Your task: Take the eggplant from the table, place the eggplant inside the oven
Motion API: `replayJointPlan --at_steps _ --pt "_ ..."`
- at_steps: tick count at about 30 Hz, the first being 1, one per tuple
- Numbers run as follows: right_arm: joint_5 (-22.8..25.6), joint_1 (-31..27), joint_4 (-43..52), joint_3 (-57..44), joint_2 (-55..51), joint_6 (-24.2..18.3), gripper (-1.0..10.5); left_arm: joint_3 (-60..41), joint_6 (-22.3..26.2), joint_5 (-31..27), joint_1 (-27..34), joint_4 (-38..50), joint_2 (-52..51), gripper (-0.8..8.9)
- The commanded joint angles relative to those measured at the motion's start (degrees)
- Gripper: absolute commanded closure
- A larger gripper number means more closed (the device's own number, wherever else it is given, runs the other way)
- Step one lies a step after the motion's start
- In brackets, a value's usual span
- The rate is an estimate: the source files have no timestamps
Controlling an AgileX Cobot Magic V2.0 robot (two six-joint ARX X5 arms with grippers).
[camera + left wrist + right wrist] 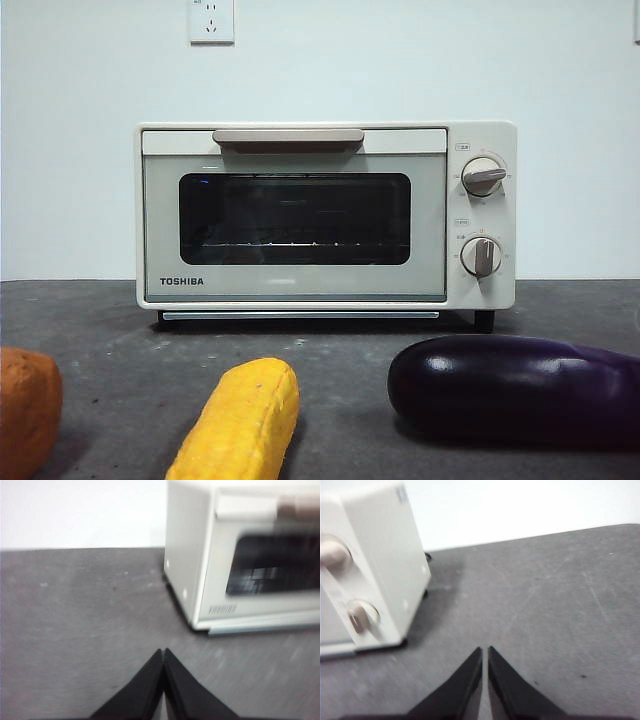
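**Oven door closed, eggplant waits on the table**

Nearest to the front camera lie three things in a row on the table [120, 330]: an orange lump [25, 408], a yellow corn-shaped item [243, 420] and the eggplant [515, 388]. The eggplant lies on its side, in front of the oven [325, 215] and below its knobs, well apart from the door.

The left gripper [163, 652] hovers above bare table near the oven's plain side, its jaws pressed together and holding nothing. The right gripper [485, 650] hovers near the knob side, jaws almost touching, also empty.

I judge that no step is done yet: the door is shut. The glossy, round eggplant could slip or roll in a narrow grasp. If the door is not opened fully first, the eggplant could hit it. A careless reach could also push the corn.
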Motion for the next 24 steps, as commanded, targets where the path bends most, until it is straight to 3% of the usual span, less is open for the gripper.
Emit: replayJointPlan --at_steps 1,5,11,15,20,24 --pt "-0.5 0.0 3.3 -0.1 -0.2 9.2 9.4 -1.3 -23.0 0.3 0.1 3.0 -0.1 8.06" --pt "-2.3 0.0 8.1 0.0 -0.2 14.8 9.4 -0.8 -28.5 0.3 0.1 5.1 -0.1 8.06" --pt "-4.6 0.0 15.5 0.1 -0.2 19.6 9.4 1.6 -28.6 1.9 0.1 4.4 0.0 8.06" --pt "-4.4 0.0 11.1 3.2 -0.1 21.7 9.4 5.0 -28.3 1.8 0.1 2.4 1.6 8.06" --pt "-5.7 0.0 -2.2 12.4 3.3 20.8 9.4 12.6 -23.3 3.4 0.1 -1.8 8.9 8.06" --pt "-7.5 0.0 -6.9 19.8 9.0 13.7 9.4 18.6 -17.5 6.4 0.1 -1.7 16.7 8.06"
